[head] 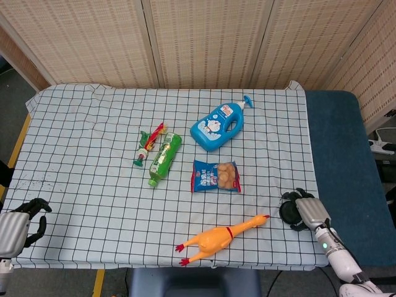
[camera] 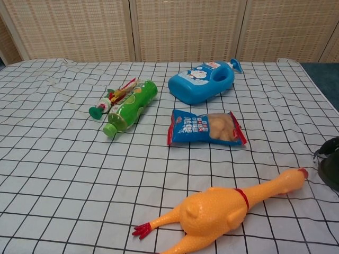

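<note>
Right hand seemingly over black disc

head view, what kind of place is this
Probably an indoor robot test setup, not a home: a table under a checked cloth, woven folding screens behind it, and unrelated items laid out apart, such as a rubber chicken and a blue bottle.

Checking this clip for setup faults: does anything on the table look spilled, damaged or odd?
Nothing looks spilled or broken. The green bottle and blue pump bottle lie on their sides rather than upright, and the checked cloth is wrinkled at the back left corner.
</note>
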Robot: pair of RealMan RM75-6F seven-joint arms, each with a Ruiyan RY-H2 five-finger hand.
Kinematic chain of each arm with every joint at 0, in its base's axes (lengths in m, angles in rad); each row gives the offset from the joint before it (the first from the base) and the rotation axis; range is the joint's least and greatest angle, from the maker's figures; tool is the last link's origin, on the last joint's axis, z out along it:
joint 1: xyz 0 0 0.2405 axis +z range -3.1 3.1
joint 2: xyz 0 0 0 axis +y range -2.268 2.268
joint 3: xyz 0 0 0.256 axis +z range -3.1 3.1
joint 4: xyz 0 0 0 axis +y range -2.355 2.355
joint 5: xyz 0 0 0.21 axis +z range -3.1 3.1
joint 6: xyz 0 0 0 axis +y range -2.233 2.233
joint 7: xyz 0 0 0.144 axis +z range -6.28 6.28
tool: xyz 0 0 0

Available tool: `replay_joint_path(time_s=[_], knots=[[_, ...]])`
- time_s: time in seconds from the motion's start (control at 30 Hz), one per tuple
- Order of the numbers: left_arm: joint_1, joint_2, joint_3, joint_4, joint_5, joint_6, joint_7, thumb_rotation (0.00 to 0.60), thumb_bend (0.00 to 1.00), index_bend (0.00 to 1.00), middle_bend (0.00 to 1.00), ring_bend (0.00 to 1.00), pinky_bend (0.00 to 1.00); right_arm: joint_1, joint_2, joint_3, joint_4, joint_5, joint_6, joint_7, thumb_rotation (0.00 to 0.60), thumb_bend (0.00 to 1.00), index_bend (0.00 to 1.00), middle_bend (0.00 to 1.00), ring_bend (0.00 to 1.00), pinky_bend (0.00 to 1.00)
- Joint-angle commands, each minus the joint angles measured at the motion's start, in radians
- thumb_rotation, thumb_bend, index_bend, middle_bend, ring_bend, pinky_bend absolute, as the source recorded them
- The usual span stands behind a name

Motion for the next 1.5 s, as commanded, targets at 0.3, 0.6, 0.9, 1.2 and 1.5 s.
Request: replay_joint_path(time_s=[0.3,0.6,0.9,1.2,1.5], knots=[[-0.001,0.0,-0.001,-0.002,0.0,-0.001,0.004,0.6,0.6,0.43,0.32,0.41,0.66,-0.011,-0.006,-0.007,0.007,0.006,0.062,-0.056,0.6,0.05,0.59,0.48,0.39,0.49],[0.0,-0.001,0.0,-0.002,0.0,-0.002,0.005,0.6,0.6,0.43,0.32,0.41,0.66,-0.085,-0.037,0.026,0.012,-0.221,0.417,-0.057,0.6,0.05,0.6,0.48,0.4,0.49],[-0.001,-0.001,0.001,-0.006,0.001,-0.005,0.015,0.6,0.6,0.43,0.32,0.41,0.66,-0.06,-0.095,0.011,0.109,-0.621,0.727,0.321,0.6,0.05,0.6,0.48,0.4,0.51],[0.0,0.002,0.001,-0.009,-0.003,-0.007,0.008,0.6,0.6,0.43,0.32,0.41,0.66,-0.085,0.02,-0.02,0.048,-0.498,0.58,0.213,0.6,0.05,0.62,0.48,0.4,0.51],[-0.005,0.003,0.002,-0.013,-0.014,-0.024,0.018,0.6,0.6,0.43,0.32,0.41,0.66,-0.142,-0.033,0.102,-0.115,-0.108,0.608,-0.607,0.6,0.05,0.63,0.49,0.41,0.51]])
